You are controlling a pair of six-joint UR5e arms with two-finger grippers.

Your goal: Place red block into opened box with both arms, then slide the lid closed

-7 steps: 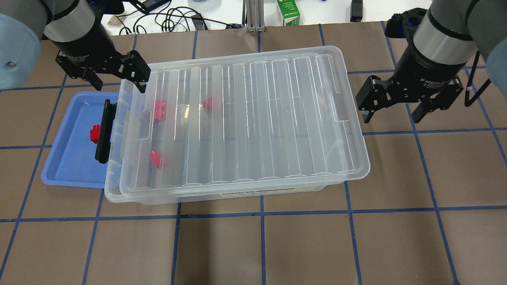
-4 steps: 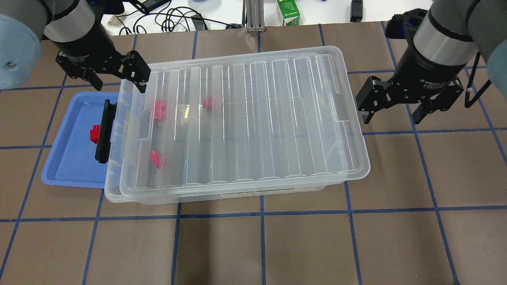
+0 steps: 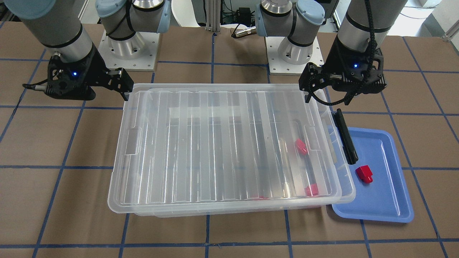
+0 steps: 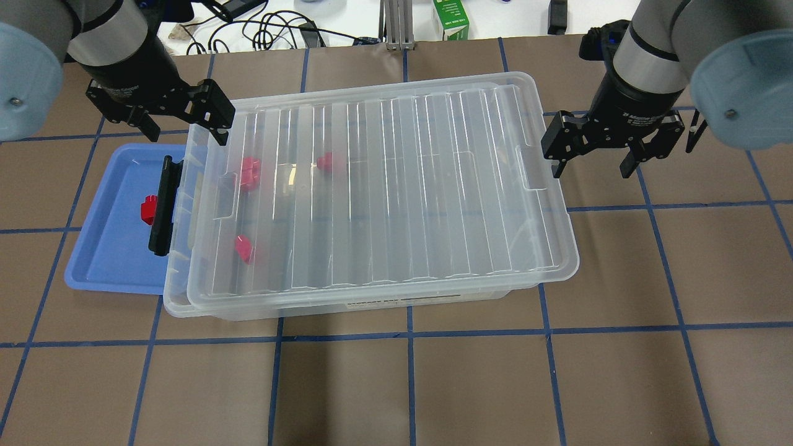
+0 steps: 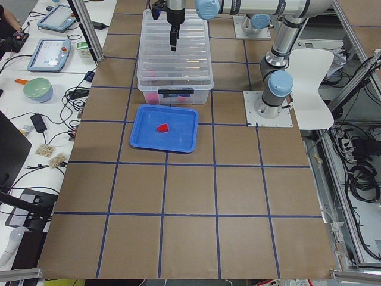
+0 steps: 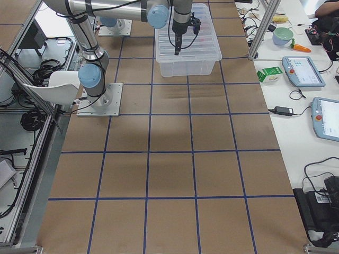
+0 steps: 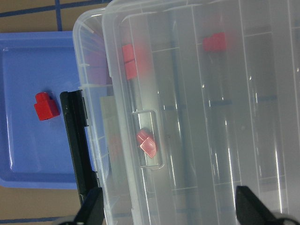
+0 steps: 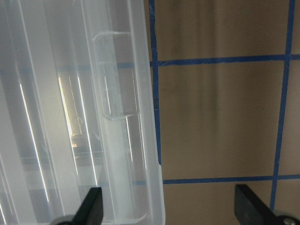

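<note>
Your left tool (image 4: 186,131) and right tool (image 4: 590,168) both gaped empty; you needed the right one square against the overhanging lid (image 4: 384,186), pushing level along the box (image 4: 175,285).

Translucent ribbed lid (image 4: 384,186) lies flat on the clear box (image 4: 175,282), spanning between left gripper (image 4: 184,127) and right gripper (image 4: 591,164), shifted toward the right one; three red blocks (image 4: 250,172) inside, nearer the left gripper; another red block (image 4: 148,209) outside.
</note>
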